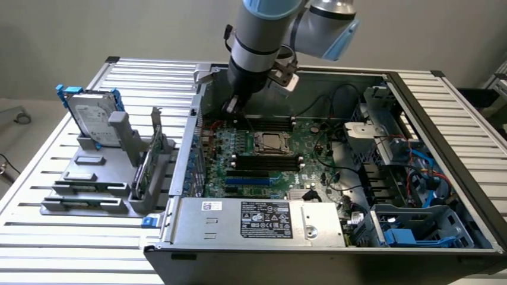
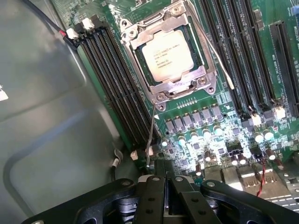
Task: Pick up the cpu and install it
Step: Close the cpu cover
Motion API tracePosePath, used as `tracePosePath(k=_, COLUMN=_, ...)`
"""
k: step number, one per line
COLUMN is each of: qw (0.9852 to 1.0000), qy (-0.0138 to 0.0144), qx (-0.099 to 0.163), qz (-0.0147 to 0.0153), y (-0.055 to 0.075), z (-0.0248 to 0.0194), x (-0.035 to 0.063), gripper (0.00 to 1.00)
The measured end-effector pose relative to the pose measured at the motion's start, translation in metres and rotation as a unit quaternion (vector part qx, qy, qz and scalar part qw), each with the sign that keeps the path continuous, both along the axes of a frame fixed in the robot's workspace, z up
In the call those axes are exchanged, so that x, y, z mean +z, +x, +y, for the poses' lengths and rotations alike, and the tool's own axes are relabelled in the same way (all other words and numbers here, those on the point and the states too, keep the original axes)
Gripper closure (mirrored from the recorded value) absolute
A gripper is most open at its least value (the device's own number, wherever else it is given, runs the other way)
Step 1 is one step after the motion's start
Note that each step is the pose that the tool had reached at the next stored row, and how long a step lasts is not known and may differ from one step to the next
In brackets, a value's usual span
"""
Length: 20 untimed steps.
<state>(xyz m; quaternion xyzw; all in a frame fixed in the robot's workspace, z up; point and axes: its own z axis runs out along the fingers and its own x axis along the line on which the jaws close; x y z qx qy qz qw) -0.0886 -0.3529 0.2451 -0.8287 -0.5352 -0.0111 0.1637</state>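
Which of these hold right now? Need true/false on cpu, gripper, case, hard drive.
1. The cpu sits in the socket on the motherboard. True.
2. The gripper grips the cpu. False: it is shut and apart from the cpu.
3. The case is open, its motherboard exposed. True.
4. The hard drive lies inside the case. False: it stands in the grey holder outside it.

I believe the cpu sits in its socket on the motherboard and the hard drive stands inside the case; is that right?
Not quite: the exterior view shows the hard drive standing on the grey rack outside the case. The cpu does sit in its socket.
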Motion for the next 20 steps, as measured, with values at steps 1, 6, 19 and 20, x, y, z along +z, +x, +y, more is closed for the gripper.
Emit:
tracePosePath(k=1, qw=1.0000, qy=0.0000, qx=-0.005, qz=0.0000, y=-0.0008, z=0.0000, x=0.0000, gripper=0.89)
tracePosePath(k=6, qw=0.9997, qy=0.0002, qx=-0.024, qz=-0.0019, y=-0.0038, z=0.0003, x=-0.0003, gripper=0.89)
tracePosePath(k=19, qw=0.9977, qy=0.0027, qx=-0.054, qz=-0.0417, y=-0.0044, z=0.0045, x=-0.0006, gripper=0.89)
tracePosePath(k=20, qw=0.9974, qy=0.0029, qx=-0.056, qz=-0.0462, y=-0.0044, z=0.0048, x=-0.0006, gripper=0.89)
